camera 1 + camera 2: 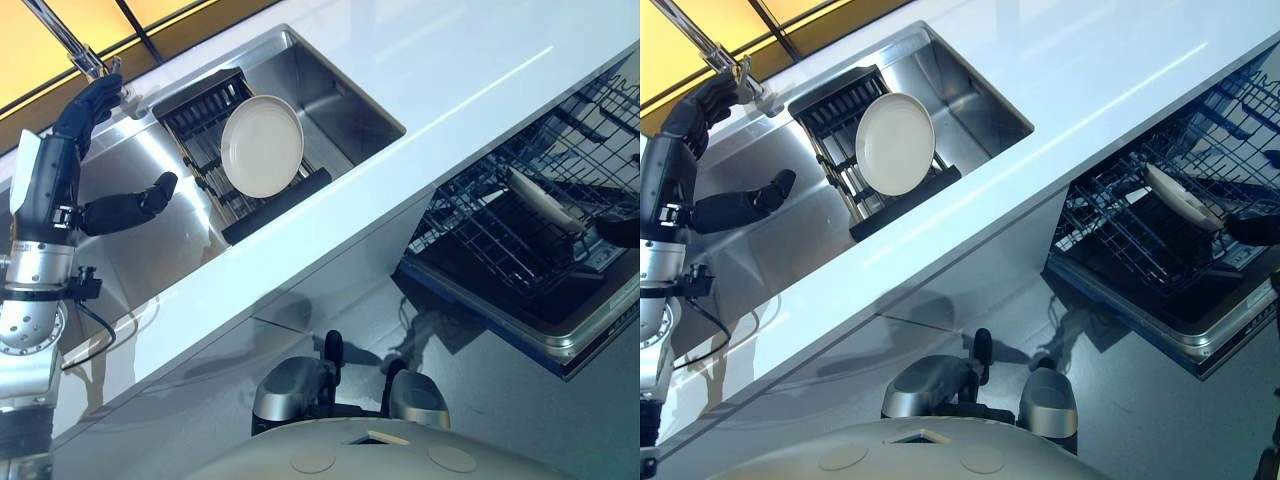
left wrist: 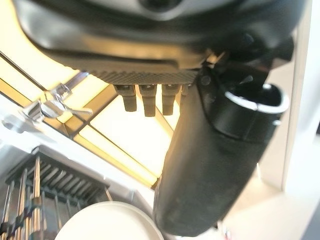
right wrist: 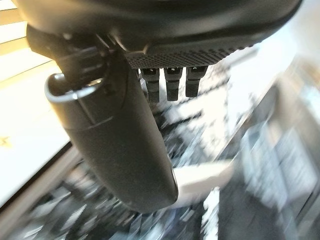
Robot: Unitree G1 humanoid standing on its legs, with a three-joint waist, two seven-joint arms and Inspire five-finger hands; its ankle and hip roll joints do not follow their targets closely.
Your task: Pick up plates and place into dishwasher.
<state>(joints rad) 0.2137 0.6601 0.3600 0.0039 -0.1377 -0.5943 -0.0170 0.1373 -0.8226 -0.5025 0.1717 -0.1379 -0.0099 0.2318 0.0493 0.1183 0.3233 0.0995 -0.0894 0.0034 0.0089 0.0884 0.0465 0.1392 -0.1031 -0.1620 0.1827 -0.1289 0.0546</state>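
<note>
A round white plate [image 1: 262, 145] lies nearly flat on a dark dish rack [image 1: 200, 105] inside the steel sink [image 1: 340, 90]. My left hand [image 1: 55, 165] hovers over the draining board to the left of the rack, open, fingers up by the faucet [image 1: 70, 45] and thumb pointing toward the plate. In the left wrist view the plate's rim [image 2: 107, 222] shows past the thumb [image 2: 215, 165]. A second white plate [image 1: 545, 200] stands tilted in the pulled-out dishwasher rack [image 1: 500, 250]. My right hand [image 1: 1252, 230] is beside that plate, open; the plate [image 3: 200, 182] shows beyond its thumb.
A white countertop [image 1: 450, 70] runs between the sink and the dishwasher. The open dishwasher door [image 1: 560, 335] juts out below the rack. Blue wire tines [image 1: 1240, 120] of the rack rise at the far right. A yellow-lit window lies behind the faucet.
</note>
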